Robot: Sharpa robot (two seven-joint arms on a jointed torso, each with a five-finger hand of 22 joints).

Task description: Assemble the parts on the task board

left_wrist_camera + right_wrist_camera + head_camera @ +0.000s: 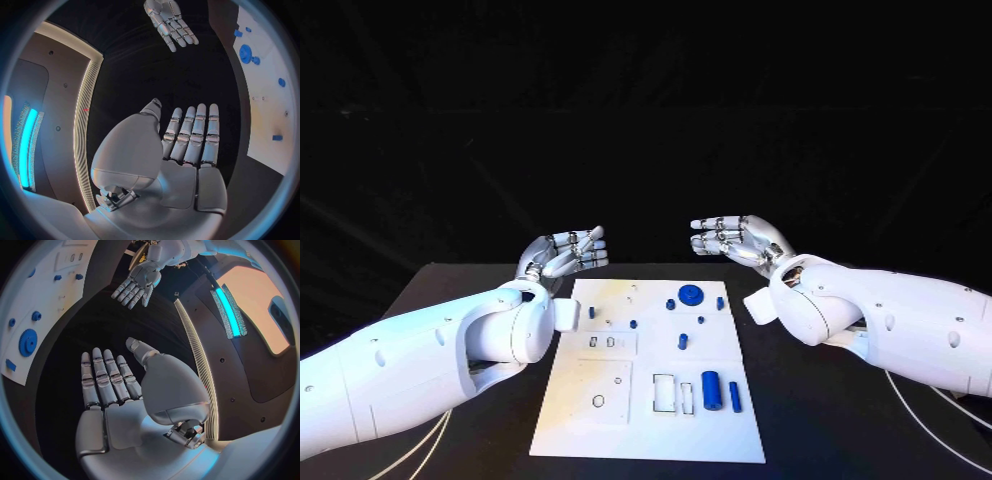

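the task board point(653, 400), a white plate, is laid flat mid-table with small blue parts point(711, 388) scattered on it. above its far-left corner the left hand point(565, 252) is held released, empty; far-right, the right hand point(737, 240) likewise. the parts are judged light, stiff, best pinched by their sides.

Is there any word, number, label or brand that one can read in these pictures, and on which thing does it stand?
None can be read.
The task board bears only outlines and blue parts, no legible print.
The left hand and the right hand show no marking that I can read.
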